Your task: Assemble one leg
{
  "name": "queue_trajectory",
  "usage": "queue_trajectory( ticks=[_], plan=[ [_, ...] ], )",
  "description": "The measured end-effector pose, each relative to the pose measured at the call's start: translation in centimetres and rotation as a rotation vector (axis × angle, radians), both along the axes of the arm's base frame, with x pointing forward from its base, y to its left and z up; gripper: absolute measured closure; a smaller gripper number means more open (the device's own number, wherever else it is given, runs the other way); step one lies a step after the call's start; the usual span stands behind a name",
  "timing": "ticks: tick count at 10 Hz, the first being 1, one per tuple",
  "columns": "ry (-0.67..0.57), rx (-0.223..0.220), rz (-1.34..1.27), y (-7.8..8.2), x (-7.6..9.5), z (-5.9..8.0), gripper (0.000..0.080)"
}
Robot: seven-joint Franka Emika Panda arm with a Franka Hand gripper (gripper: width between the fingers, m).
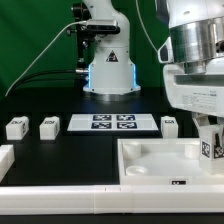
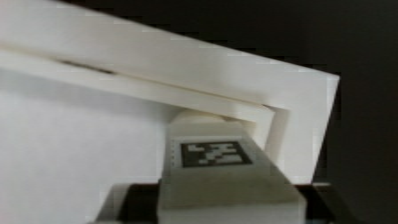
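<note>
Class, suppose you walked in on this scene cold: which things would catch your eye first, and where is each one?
First, the gripper at the exterior view's right, shut on a tagged white leg held upright over a corner of the big white tray-like piece. Next, the marker board lying mid-table. Three more legs lie on the black table: two toward that view's left, one beside the board.
</note>
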State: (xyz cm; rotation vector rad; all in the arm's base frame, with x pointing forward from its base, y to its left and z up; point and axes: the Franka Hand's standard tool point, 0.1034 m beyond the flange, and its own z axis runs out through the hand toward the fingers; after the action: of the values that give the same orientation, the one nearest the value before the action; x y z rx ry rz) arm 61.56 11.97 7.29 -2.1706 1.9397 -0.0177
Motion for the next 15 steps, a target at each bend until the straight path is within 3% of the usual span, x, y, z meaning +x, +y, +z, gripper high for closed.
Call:
queue_trajectory(
  ticks=[4, 6, 7, 8, 9, 10, 15],
  plan=[
    [0.068, 0.087, -0.373, 0.22, -0.24, -0.35, 0.0502],
    [0.053, 0.073, -0.29, 0.22, -0.25, -0.36, 0.0499],
    [0.053, 0.073, -0.29, 0.23, -0.26, -0.36, 0.0279],
    [0.036, 0.053, -0.192, 0.15, -0.24, -0.36, 0.0279],
    [0.009, 0.027, -0.04, 0.07, -0.22, -0.36, 0.0177],
    [-0.01, 0.009, 0.068, 0.08, -0.22, -0.36, 0.0158],
    [-0.093, -0.115, 0.659, 0.15, -0.29, -0.39, 0.015]
  ],
)
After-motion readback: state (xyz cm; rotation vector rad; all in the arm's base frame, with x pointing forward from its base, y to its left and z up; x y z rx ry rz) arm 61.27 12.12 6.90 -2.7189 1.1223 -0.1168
